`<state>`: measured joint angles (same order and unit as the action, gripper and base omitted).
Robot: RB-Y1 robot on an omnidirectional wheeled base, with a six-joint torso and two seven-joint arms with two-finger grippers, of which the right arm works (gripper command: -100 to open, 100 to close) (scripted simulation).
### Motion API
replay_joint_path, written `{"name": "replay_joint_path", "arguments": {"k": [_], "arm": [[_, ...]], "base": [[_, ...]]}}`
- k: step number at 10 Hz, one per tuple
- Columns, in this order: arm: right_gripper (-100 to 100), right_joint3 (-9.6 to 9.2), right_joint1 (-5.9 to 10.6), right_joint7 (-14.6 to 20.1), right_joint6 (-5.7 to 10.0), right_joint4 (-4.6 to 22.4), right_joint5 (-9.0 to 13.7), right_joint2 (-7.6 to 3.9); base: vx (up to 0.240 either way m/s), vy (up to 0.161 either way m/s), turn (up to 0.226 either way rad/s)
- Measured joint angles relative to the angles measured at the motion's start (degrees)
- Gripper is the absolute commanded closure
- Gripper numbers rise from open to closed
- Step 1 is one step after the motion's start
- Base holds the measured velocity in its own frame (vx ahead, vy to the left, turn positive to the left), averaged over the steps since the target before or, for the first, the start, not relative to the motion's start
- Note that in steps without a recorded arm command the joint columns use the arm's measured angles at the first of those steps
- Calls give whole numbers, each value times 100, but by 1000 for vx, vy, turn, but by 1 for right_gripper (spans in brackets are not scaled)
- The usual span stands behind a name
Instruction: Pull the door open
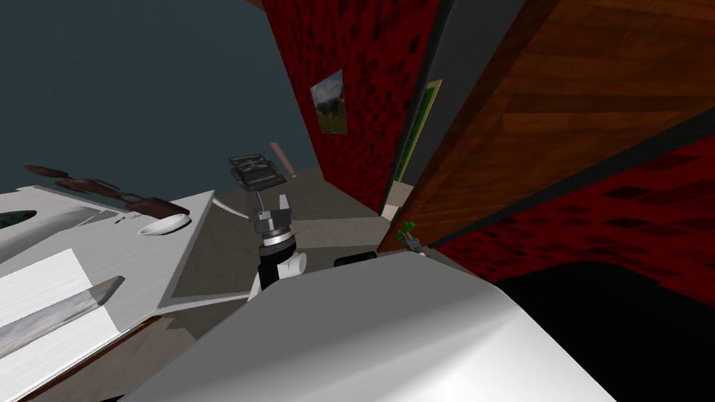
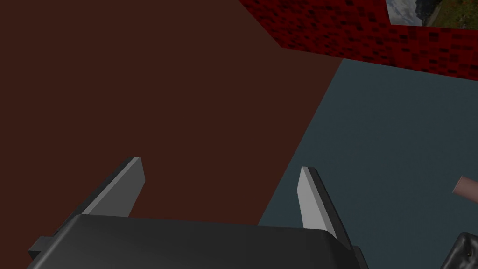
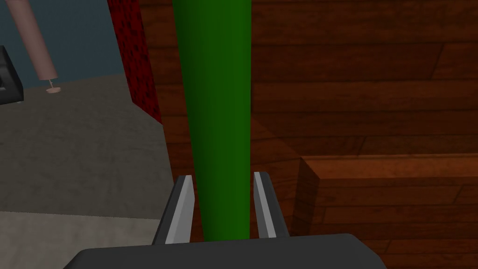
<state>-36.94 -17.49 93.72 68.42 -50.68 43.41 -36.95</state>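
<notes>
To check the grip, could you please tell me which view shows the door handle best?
The right wrist view: the green handle stands large between the right gripper's pressing fingers. The head view gives a small green speck by the door. The left wrist view faces walls.

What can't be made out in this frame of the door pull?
- Right wrist view: the green handle, clamped in the right claw, runs off the top edge, so its mounts on the door are unseen.
- Head view: the handle is too small to judge the grip, and the door's top is cut off by the edge.
- Left wrist view: the open left claw faces a flat dark brown surface, unidentifiable.
</notes>
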Motion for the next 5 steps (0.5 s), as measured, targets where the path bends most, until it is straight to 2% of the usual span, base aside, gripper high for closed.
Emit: {"name": "replay_joint_path", "arguments": {"k": [1, 2, 5], "arm": [[100, -19, 9, 38, 35, 38, -18, -13], [100, -32, 2, 43, 30, 48, -24, -10], [100, -113, 18, 81, 134, 103, 11, -65]], "base": [[-87, -16, 18], [-145, -32, 125], [-209, -53, 161]]}}
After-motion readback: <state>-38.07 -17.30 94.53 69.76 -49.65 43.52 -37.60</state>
